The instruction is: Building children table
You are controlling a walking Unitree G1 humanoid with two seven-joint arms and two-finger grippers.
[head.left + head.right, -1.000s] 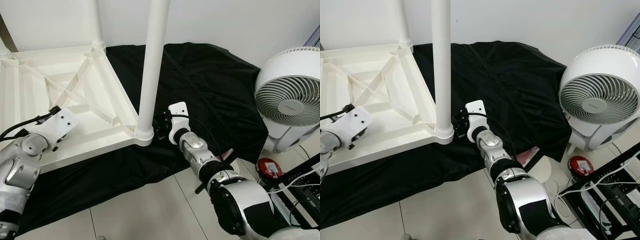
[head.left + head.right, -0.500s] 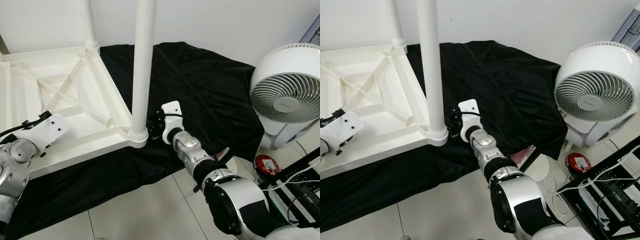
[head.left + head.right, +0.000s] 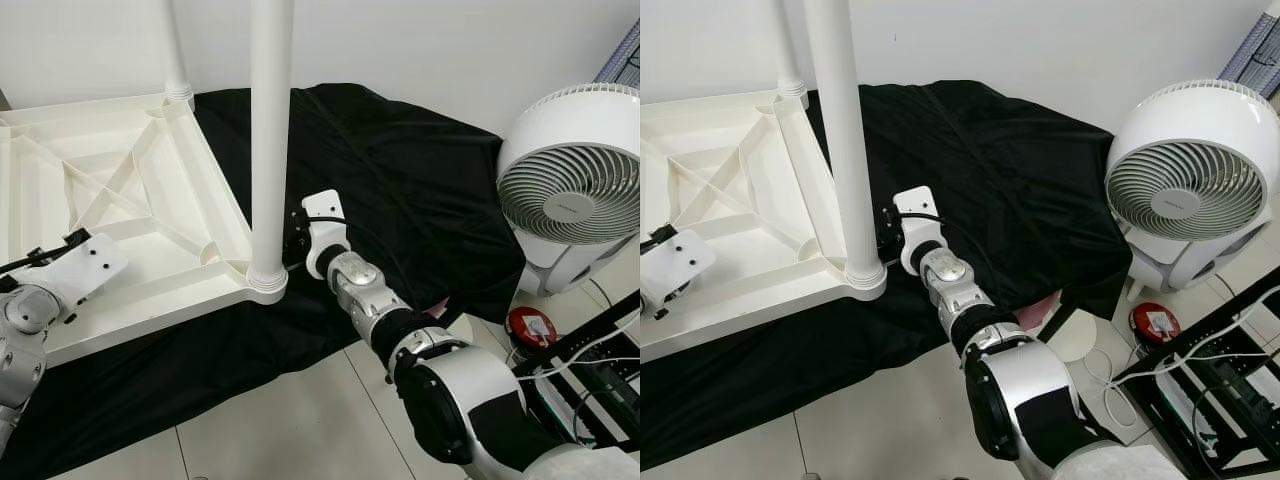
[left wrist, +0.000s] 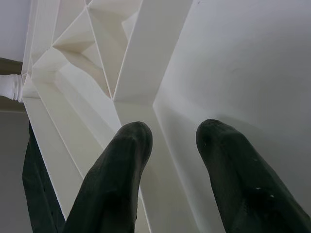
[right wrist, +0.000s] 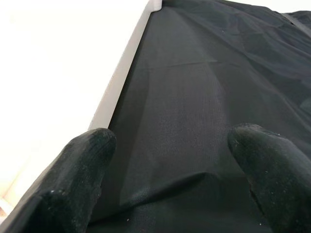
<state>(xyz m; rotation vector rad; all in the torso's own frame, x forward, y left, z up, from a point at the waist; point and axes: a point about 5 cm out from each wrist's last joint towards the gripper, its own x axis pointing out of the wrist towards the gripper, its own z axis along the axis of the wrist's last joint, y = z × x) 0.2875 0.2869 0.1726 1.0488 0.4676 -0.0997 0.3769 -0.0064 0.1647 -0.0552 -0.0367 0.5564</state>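
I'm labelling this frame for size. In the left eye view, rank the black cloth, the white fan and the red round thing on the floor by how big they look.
1. black cloth, by far the widest.
2. white fan, cut off by the edge of the picture.
3. red round thing, clearly the smallest.

Probably a home room, tiled floor point(image 3: 290, 420), white wall point(image 3: 440, 50), fan point(image 3: 572, 215)

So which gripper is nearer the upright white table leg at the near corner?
Right. The right gripper sits open on the black cloth beside the base of the upright white table leg. The left gripper, open, rests over the white tabletop underside, farther off.
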